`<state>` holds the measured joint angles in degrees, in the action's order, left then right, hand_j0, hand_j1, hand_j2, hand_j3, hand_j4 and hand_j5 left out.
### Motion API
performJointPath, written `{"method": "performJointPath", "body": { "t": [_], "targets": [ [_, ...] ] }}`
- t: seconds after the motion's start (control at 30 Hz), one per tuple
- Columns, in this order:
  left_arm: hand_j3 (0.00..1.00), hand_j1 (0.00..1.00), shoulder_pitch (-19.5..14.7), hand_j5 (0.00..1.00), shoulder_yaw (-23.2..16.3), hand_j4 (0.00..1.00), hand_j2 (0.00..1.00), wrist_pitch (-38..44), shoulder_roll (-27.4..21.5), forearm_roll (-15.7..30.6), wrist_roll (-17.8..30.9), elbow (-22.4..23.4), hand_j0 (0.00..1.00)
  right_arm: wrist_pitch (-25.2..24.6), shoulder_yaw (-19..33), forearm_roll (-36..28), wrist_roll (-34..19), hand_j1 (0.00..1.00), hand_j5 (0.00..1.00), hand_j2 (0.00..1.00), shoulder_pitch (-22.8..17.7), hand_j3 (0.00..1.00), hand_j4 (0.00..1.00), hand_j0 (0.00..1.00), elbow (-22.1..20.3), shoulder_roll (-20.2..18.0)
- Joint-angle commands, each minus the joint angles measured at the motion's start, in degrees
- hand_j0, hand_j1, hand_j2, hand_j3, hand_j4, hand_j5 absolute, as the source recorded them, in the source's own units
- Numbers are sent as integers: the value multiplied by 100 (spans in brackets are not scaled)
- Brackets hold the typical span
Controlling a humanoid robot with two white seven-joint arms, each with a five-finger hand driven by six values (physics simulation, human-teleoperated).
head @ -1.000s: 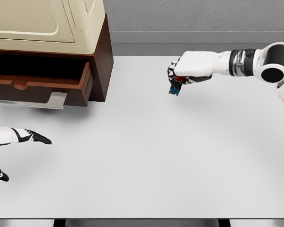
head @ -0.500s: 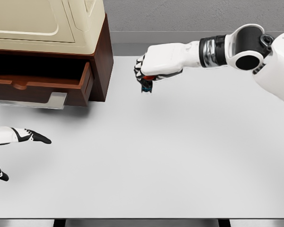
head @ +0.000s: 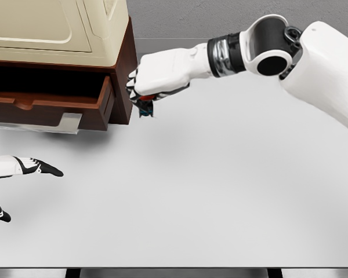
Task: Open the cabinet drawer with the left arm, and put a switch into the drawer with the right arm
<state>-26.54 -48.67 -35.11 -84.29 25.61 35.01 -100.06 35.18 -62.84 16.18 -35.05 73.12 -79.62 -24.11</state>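
Observation:
The brown cabinet stands at the table's back left, its drawer pulled out toward me. My right hand hovers just right of the cabinet's front corner, above the table, shut on a small dark switch with red and blue bits that pokes out below the fingers. My left hand rests low at the left edge, fingers stretched out and holding nothing, well in front of the drawer.
A cream appliance sits on top of the cabinet. A pale metal plate hangs under the drawer front. The white table stretches to the front and right.
My right arm has swung left across the table carrying the switch, from mid-table to beside the cabinet corner. The left hand and the drawer have stayed put.

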Motion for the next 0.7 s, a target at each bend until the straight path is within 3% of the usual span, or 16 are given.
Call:
{"method": "performJointPath", "body": {
  "t": [0.0,0.67],
  "targets": [
    [100,100,-1,100,6,100,100,11,-9,40,-1,4,100,-18,-27,-177,5,34,34,34,0,34,34,34,-1,29],
    [100,100,-1,100,6,100,100,11,0,32,-1,-13,100,-18,-194,-616,5,34,34,34,800,34,34,34,43,592]
  ]
}}
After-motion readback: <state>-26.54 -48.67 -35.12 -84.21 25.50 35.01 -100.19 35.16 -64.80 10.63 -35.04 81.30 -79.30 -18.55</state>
